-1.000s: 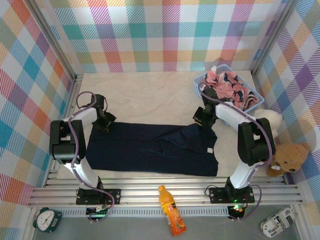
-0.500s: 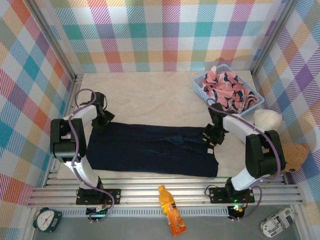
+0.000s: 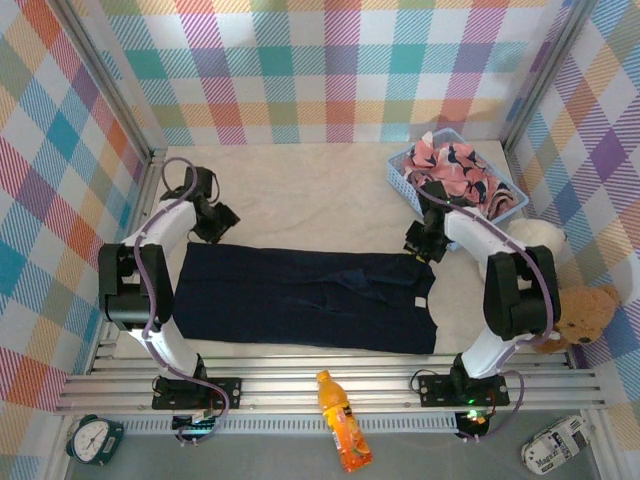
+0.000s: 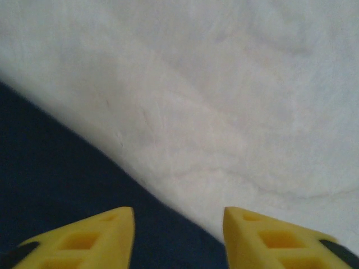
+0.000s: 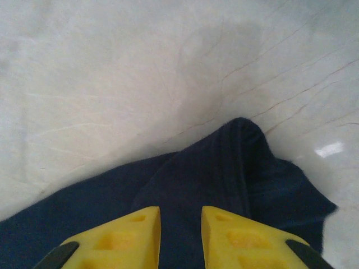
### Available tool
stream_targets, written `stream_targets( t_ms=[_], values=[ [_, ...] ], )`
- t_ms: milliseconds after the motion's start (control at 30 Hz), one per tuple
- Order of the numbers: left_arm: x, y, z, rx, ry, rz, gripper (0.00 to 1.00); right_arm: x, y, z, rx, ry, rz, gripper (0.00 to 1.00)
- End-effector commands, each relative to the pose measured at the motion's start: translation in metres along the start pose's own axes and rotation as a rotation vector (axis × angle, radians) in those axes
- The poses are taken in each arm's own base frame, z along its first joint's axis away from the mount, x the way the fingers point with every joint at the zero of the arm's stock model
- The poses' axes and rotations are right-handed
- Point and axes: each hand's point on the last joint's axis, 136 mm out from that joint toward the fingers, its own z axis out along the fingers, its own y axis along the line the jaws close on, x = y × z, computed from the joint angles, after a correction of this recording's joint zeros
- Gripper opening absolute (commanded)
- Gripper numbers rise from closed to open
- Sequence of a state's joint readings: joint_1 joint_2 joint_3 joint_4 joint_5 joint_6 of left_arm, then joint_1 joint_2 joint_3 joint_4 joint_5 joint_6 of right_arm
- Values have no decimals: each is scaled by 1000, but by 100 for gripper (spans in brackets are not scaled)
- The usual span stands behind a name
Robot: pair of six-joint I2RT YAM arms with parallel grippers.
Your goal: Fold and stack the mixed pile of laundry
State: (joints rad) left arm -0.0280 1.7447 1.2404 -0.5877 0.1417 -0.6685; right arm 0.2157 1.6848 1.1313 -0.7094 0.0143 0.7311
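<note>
The dark navy trousers (image 3: 300, 300) lie spread flat across the white table, legs to the left. My left gripper (image 3: 215, 222) hovers at their far left corner, open; in the left wrist view its yellow fingertips (image 4: 120, 224) stand wide apart over the trousers' edge (image 4: 45, 168) with nothing between them. At the far right corner my right gripper (image 3: 420, 245) is open by a narrow gap, just above a raised fold of the navy cloth (image 5: 235, 162). The pink printed garment (image 3: 455, 168) lies bunched in the basket.
The light blue basket (image 3: 397, 165) stands at the back right. A white teddy (image 3: 535, 238) and a brown teddy (image 3: 580, 312) sit by the right wall. An orange bottle (image 3: 340, 420), a clock (image 3: 95, 438) and a white box with black print lie in front of the rails.
The right gripper let go of the trousers' right end, which now lies flat, and came back to the far right corner. The left gripper drew back from the far left corner.
</note>
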Motion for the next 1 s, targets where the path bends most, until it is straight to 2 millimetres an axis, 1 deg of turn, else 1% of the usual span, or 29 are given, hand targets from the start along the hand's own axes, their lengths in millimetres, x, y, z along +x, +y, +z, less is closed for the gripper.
stream_targets(
  t_ms=[0, 67, 100, 167, 267, 333, 400, 433, 500, 533, 600, 667, 733, 833, 900, 967],
  values=[
    [21, 13, 24, -14, 73, -48, 37, 9, -1, 22, 0, 56, 49, 22],
    [23, 23, 38, -50, 80, -81, 32, 10, -13, 31, 70, 66, 88, 17],
    [23, 28, 41, -75, 75, -91, 29, 9, -20, 34, 107, 62, 108, 15],
    [21, 45, 47, -155, 55, -108, 28, 5, -37, 39, 177, 47, 161, 14],
    [17, 70, 48, -262, 32, -138, 28, 0, -60, 44, 224, 47, 242, 14],
    [17, 85, 47, -308, 28, -160, 28, -3, -73, 44, 248, 46, 275, 14],
    [16, 96, 43, -344, 19, -162, 28, -6, -78, 40, 258, 37, 275, 14],
    [14, 97, 40, -352, 8, -153, 28, -8, -78, 36, 260, 27, 264, 14],
    [11, 95, 32, -345, -10, -129, 29, -13, -70, 31, 217, 12, 228, 16],
    [9, 90, 28, -329, -15, -117, 30, -15, -60, 27, 180, 6, 197, 18],
    [7, 77, 19, -282, -10, -88, 37, -17, -38, 16, 125, -4, 113, 22],
    [6, 58, 7, -223, 8, -39, 48, -13, -12, 2, 103, -9, -5, 28],
    [9, 39, -4, -179, 25, 14, 57, -1, 7, -8, 107, -6, -102, 33],
    [21, 22, -14, -141, 52, 70, 62, 22, 26, -11, 104, 25, -195, 38],
    [33, 18, -11, -124, 76, 67, 62, 37, 34, -5, 92, 60, -226, 39],
    [45, 17, -2, -107, 94, 49, 61, 49, 41, 5, 93, 88, -254, 40]
  ],
)
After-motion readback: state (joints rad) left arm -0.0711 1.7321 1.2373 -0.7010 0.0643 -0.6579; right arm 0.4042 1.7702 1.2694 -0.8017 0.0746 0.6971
